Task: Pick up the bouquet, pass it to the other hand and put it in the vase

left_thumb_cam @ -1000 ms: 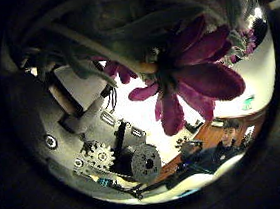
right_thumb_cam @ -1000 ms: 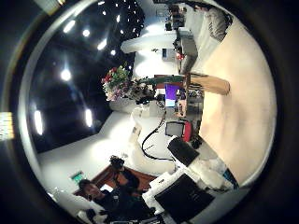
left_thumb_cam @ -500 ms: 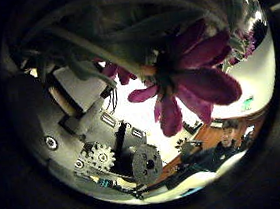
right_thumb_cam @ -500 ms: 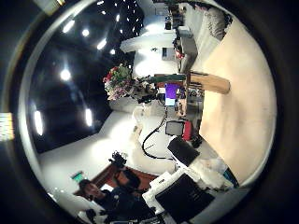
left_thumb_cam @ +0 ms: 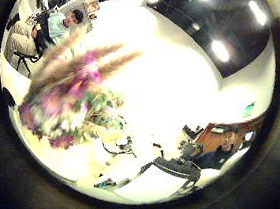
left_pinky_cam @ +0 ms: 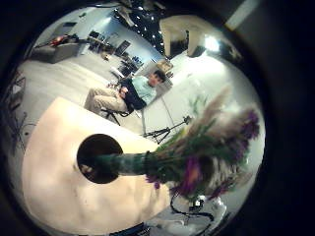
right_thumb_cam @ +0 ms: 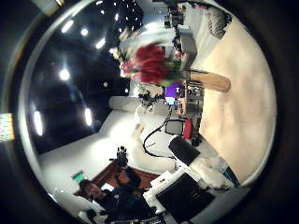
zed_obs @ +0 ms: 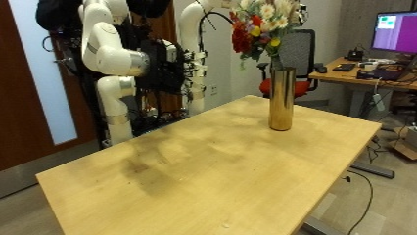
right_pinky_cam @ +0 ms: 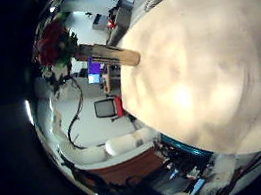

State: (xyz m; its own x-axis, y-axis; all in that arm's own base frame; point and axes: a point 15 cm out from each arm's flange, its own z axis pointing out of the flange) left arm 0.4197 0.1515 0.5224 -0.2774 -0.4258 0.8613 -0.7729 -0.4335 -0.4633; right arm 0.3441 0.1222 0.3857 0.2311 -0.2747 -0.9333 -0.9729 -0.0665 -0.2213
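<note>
The bouquet (zed_obs: 264,24) of red, white and yellow flowers stands upright in the tall gold vase (zed_obs: 280,98) at the far corner of the wooden table (zed_obs: 196,166). My left hand (zed_obs: 207,61) is raised close above the vase, holding nothing. The left palm views show the bouquet (left_thumb_cam: 69,97) and the vase (left_pinky_cam: 123,163) close up, with no finger across them. My right hand (zed_obs: 167,67) is also off the table and empty. Its palm views show the bouquet (right_thumb_cam: 149,61) in the vase (right_pinky_cam: 113,53).
An office chair (zed_obs: 298,54) stands just behind the vase. A desk with a monitor (zed_obs: 395,29) is at the back. The table's near edge (zed_obs: 326,191) runs below the vase's corner.
The big flower that filled the left thumb side view is now clear of that palm. The left hand has let go. In the right thumb side view the bouquet now sits on the vase.
</note>
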